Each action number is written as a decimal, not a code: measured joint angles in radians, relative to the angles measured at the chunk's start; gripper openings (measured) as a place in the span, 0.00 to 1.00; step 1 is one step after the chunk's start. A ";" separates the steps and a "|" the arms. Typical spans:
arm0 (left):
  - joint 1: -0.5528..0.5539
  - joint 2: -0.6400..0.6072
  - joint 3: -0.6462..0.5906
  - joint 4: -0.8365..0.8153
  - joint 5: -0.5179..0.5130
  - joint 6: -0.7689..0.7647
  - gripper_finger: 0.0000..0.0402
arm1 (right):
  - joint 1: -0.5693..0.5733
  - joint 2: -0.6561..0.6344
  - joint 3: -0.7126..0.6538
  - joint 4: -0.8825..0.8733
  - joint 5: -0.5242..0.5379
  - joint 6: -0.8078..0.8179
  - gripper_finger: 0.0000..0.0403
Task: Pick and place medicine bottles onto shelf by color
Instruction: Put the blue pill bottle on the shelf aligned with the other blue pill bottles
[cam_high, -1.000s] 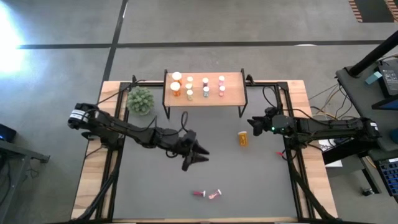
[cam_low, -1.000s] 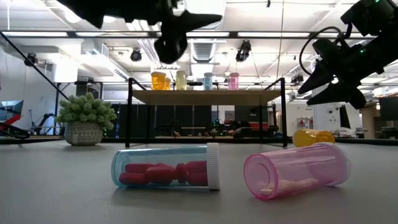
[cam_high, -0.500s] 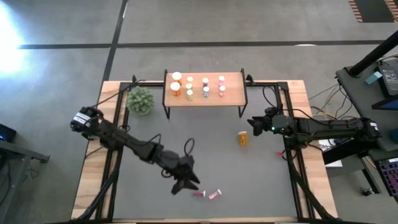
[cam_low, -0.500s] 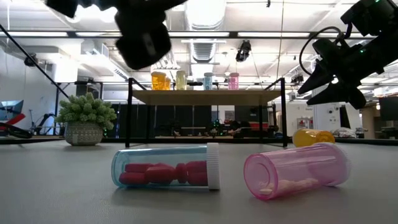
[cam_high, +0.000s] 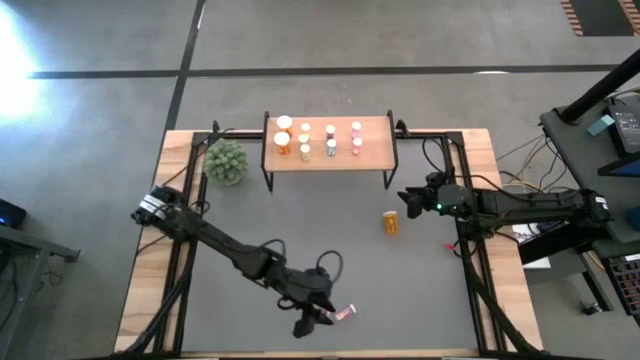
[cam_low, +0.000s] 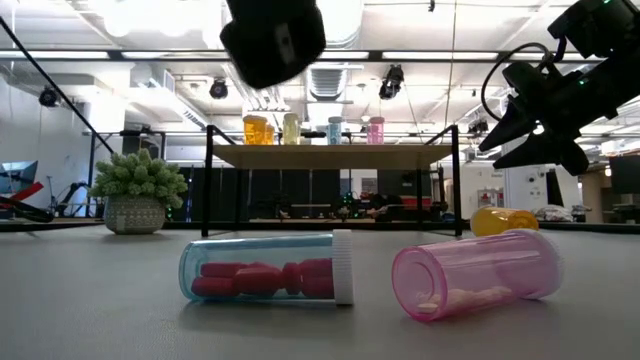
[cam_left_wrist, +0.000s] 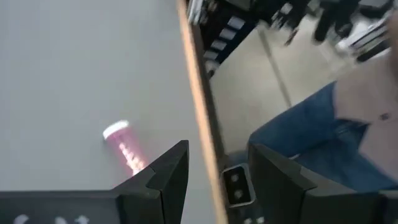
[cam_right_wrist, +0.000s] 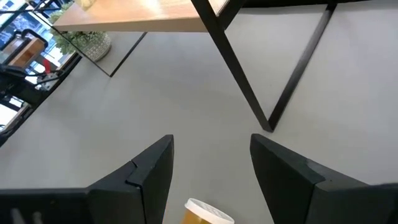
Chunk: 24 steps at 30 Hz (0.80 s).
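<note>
The left arm reaches slantwise across the bench (cam_high: 420, 300) to its near edge, well away from the shelf (cam_high: 375, 128). Its left claw (cam_high: 308, 322) hangs above the two bottles lying there, fingers (cam_left_wrist: 166, 177) parted with nothing between them. The red-pill bottle (cam_low: 268, 268) lies on its side, white cap toward the pink bottle (cam_low: 478, 272), which also lies flat just beside it. The right arm waits off the shelf's right end, its right claw (cam_high: 406, 202) open and empty above an orange bottle (cam_high: 390, 222), which lies on its side in front of the shelf, cap toward it. Upright bottles stand in rows on the shelf.
</note>
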 joint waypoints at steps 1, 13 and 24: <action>-0.002 0.018 0.024 -0.038 0.001 0.000 0.37 | 0.000 0.000 0.000 0.000 0.000 0.000 0.50; -0.022 0.102 0.146 -0.302 -0.083 -0.053 0.37 | 0.000 0.000 0.000 0.000 0.000 0.000 0.50; -0.036 0.111 0.135 -0.381 -0.154 -0.052 0.37 | 0.000 0.000 0.000 0.000 0.000 0.000 0.50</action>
